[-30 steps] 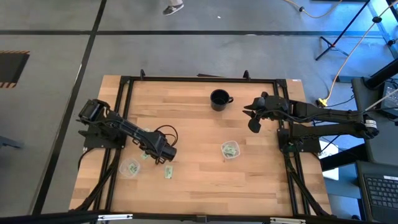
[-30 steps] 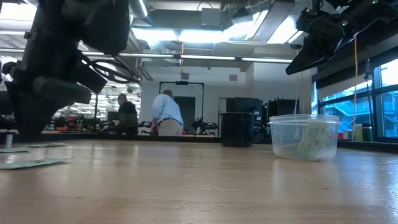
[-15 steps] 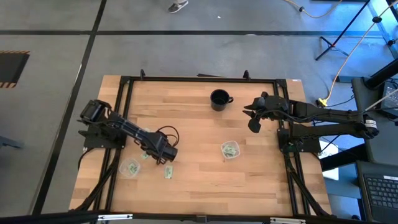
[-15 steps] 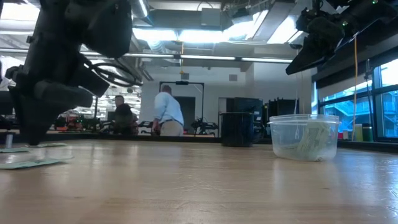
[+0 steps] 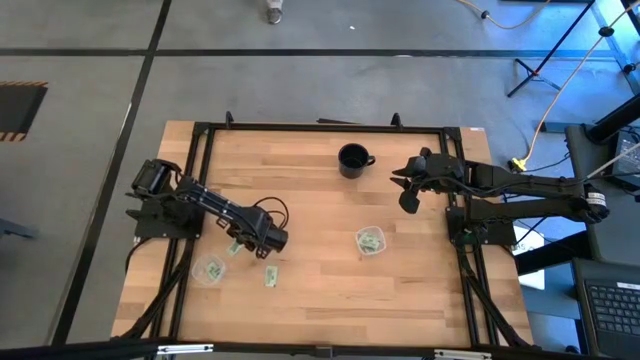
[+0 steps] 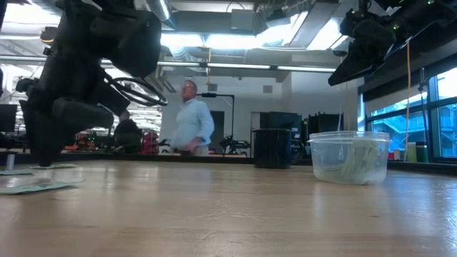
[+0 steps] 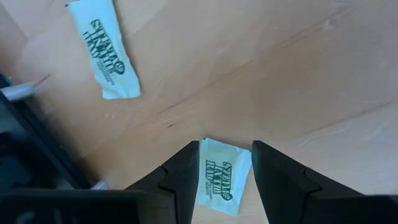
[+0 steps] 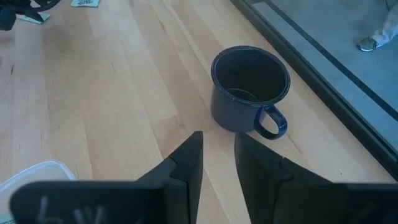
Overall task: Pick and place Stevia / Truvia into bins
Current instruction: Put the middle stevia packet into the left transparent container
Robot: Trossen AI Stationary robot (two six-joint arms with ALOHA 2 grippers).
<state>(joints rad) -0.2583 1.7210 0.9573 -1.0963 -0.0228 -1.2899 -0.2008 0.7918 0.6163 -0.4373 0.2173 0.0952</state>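
sachet [image 7: 217, 179] partly hidden between the left jaws, its lower end cut off

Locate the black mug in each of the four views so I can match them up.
High view: black mug at the table's far edge, centre.
Low view: dark cylinder beside the clear cup.
Left wrist view: not in it.
Right wrist view: centre, beyond the right pincer.
Shared landmark: that clear cup.
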